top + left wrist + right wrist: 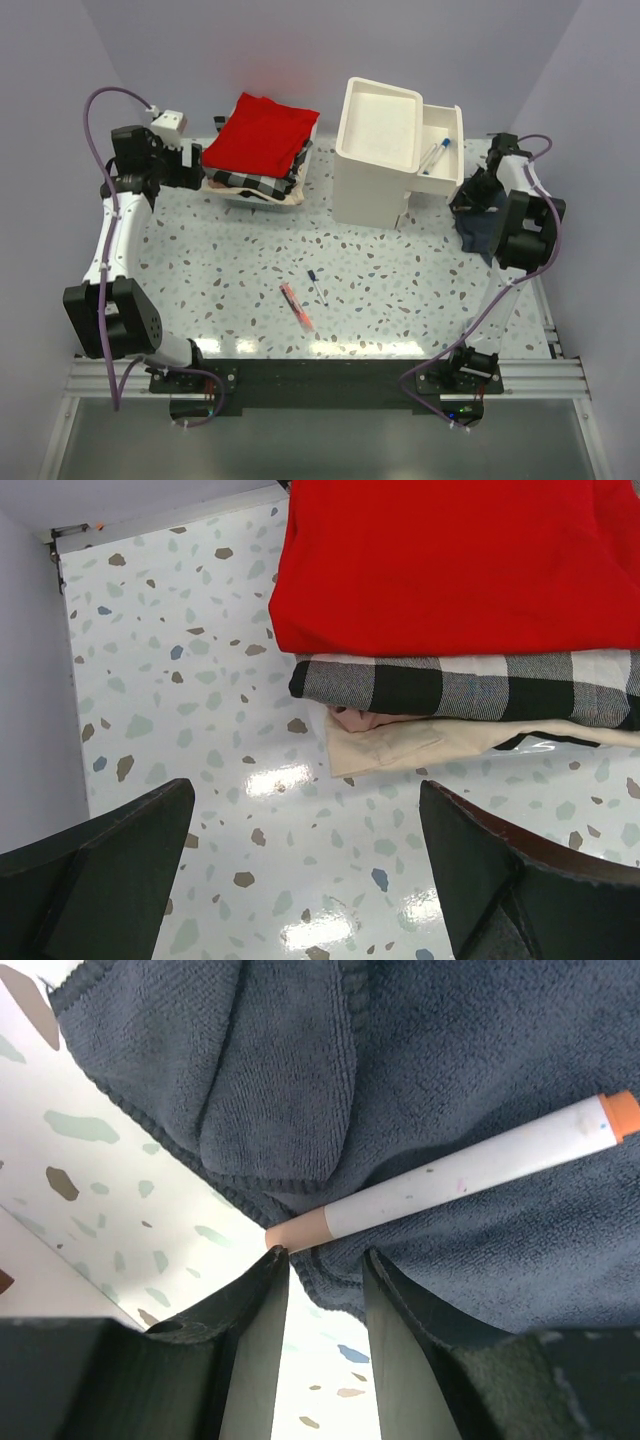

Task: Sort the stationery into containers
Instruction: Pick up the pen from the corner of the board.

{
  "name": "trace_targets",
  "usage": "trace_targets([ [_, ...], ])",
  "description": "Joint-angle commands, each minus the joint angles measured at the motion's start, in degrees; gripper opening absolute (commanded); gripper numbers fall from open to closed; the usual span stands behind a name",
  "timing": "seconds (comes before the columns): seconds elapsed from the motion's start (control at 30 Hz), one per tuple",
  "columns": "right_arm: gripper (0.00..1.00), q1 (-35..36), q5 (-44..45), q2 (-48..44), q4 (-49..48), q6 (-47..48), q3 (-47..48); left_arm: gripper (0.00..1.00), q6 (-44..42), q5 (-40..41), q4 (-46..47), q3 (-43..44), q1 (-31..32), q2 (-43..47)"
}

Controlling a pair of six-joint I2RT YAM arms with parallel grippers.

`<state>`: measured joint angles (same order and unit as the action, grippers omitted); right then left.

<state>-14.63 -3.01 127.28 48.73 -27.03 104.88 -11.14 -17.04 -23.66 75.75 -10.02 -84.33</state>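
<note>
My right gripper (325, 1258) sits narrow and empty at the tan end of the white pen (460, 1175) on the dark cloth (450, 1050). I'd centre on the barrel first, pinching no cloth.

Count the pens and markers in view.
5. Two pens, one blue-capped, lie in the open drawer; a small dark pen and an orange-red marker lie on the table; a white pen rests on the dark cloth by the right gripper. Others may be hidden.
</note>
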Motion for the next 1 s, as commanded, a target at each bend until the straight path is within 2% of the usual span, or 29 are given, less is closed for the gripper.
trace_targets([
  [0.0,0.39,0.31,-2.0,-5.2,0.49,-0.49,1.64,1.0,-0.99,0.51,1.07,2.39,0.97,-1.09],
  [0.3,0.39,0.31,1.95,-7.58,1.46,0.58,0.68,1.0,-1.61,1.04,1.6,4.5,3.6,-3.29],
  [0.63,0.39,0.39,1.95,-1.43,0.14,1.28,6.21,1.0,-2.93,2.45,0.81,4.24,4.22,-3.29],
  [0.97,0.38,0.66,0.11,-0.37,-0.13,0.66,2.7,1.0,-3.98,3.41,0.81,3.71,4.31,-3.47],
])
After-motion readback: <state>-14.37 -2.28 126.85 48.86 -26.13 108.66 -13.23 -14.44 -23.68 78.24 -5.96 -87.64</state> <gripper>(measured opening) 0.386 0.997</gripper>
